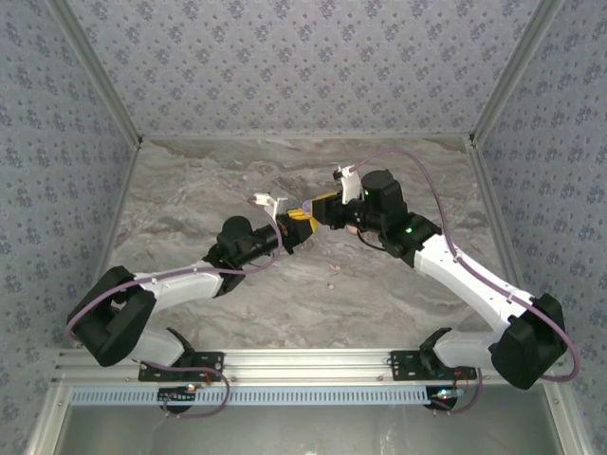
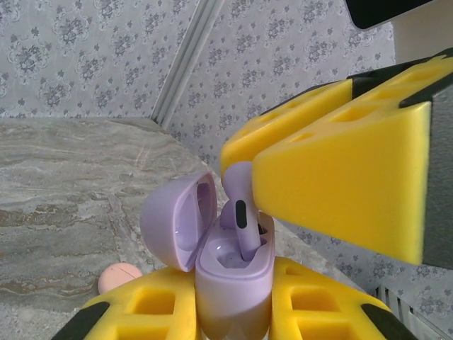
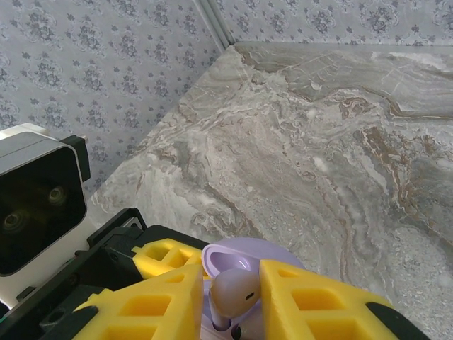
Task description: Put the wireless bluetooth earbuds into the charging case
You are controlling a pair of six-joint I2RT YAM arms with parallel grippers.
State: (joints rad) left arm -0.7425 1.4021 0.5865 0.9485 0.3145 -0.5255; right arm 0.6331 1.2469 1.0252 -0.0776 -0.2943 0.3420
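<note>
The 2 arms meet near the middle of the marble desk (image 2: 64, 184), the left reaching in from 8 o'clock and the right from 4 o'clock in the top view. The left claw (image 2: 233, 315) is closed on the lilac charging case (image 2: 233, 283), which stands upright between its yellow fingers with the lid (image 2: 173, 219) swung open toward 10 o'clock. 1 lilac earbud (image 2: 241, 212) stands in the case, stem down in its socket. The right claw (image 3: 232, 283), coming from 2 o'clock, has the earbud's rounded head between its 2 part-open yellow fingers. At 8 o'clock of the case, a salmon-pink rounded piece (image 2: 117, 278) lies on the desk, partly hidden.
</note>
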